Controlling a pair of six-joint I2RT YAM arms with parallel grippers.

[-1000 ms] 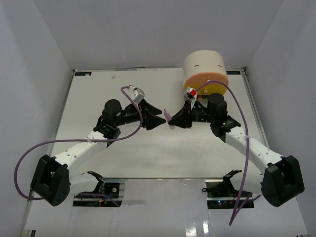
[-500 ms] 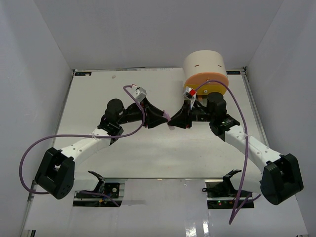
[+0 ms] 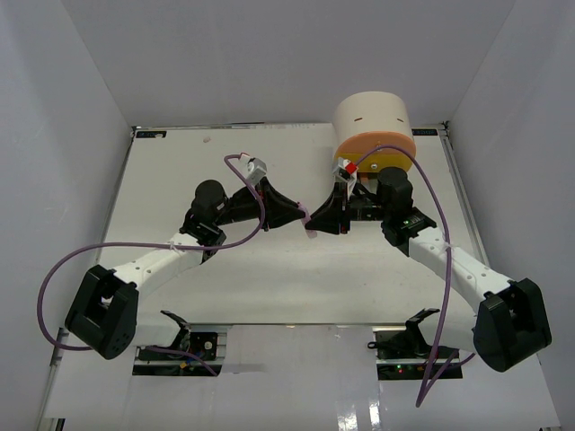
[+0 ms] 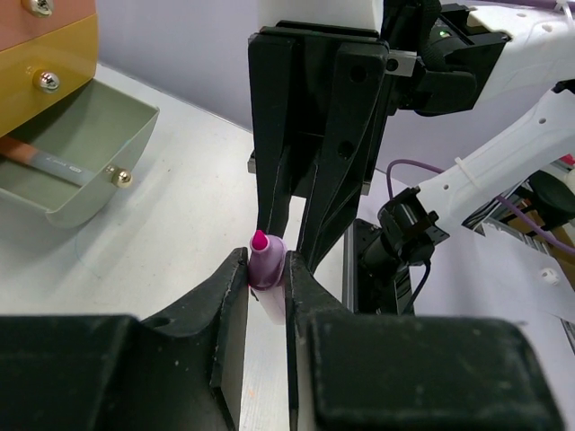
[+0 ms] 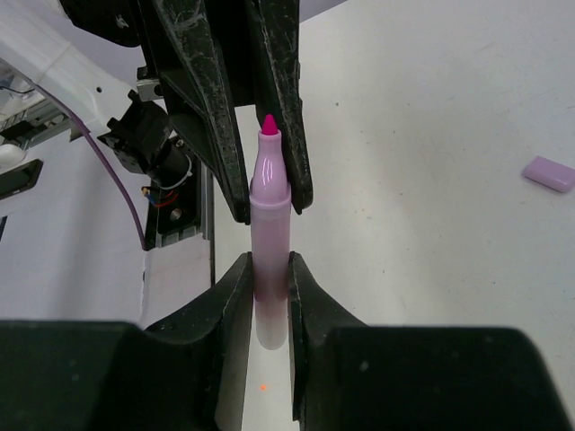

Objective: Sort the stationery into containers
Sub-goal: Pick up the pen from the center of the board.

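Observation:
A pastel purple marker [image 5: 269,215] with a bare magenta tip is held tilted above the table between my two grippers. My right gripper [image 5: 269,268] is shut on its barrel. My left gripper [image 4: 267,259] is shut on the marker's [image 4: 266,267] neck, just behind the tip, and its fingers [image 5: 225,153] face the right ones. In the top view the grippers meet at the marker [image 3: 309,218]. The cream organiser [image 3: 371,115] stands behind, its grey-green drawer [image 4: 99,135] pulled open with a pen [image 4: 49,162] inside, under the yellow drawer [image 4: 49,58] and the peach one [image 4: 45,13].
A small purple piece [image 5: 549,173] lies on the white table far to the left of the right gripper. The organiser's drawers [image 3: 386,162] jut out close behind the right wrist. Purple cables [image 3: 431,224] loop over both arms.
My left arm has reached right to the right gripper, and its jaws have shut on the marker's tip end. The right arm has kept still with the marker.

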